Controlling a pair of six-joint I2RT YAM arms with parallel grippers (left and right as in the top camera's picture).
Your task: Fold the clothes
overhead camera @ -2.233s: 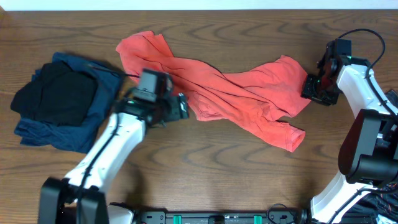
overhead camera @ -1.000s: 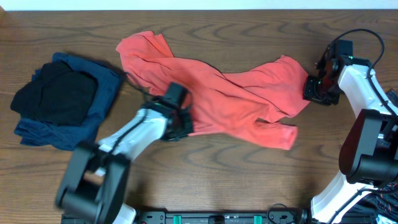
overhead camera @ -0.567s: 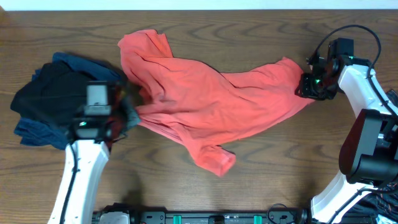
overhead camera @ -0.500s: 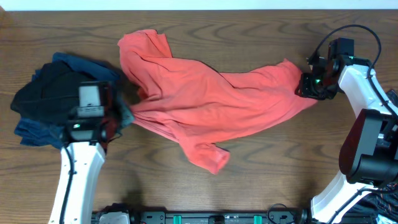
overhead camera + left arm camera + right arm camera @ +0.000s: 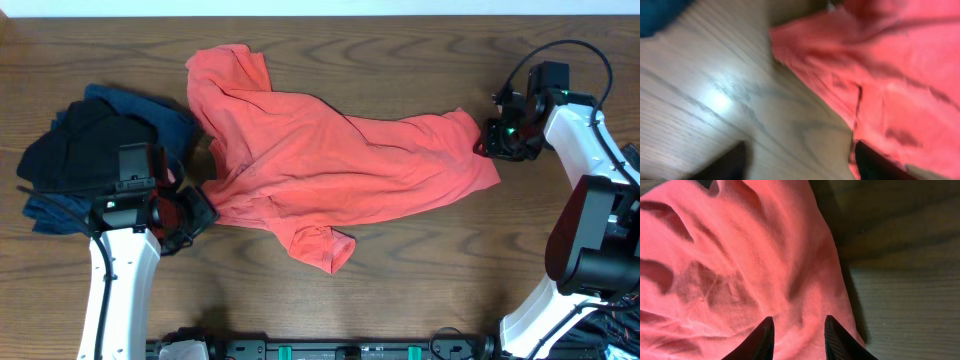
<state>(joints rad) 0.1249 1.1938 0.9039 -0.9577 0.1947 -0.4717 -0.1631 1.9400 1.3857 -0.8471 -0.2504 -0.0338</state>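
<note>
The coral-red T-shirt [image 5: 340, 170] lies spread and creased across the middle of the wooden table, with one sleeve folded toward the front. My left gripper [image 5: 198, 212] sits just off the shirt's lower-left edge. In the left wrist view its jaws [image 5: 800, 165] stand wide open over bare wood, and the shirt [image 5: 900, 75] lies to the right. My right gripper [image 5: 495, 140] is at the shirt's right edge. In the right wrist view it [image 5: 800, 340] is partly open above the red cloth [image 5: 740, 255], with nothing gripped between the fingertips.
A pile of navy and black clothes [image 5: 90, 150] lies at the far left, close behind my left arm, and a corner of it [image 5: 655, 10] shows in the left wrist view. A black rail [image 5: 350, 350] runs along the table's front edge. Cables hang by the right arm.
My left gripper dragged the shirt's lower edge to the left, then opened and let it go. The shirt now lies wider and flatter. The right gripper shifted slightly left, its fingers apart.
</note>
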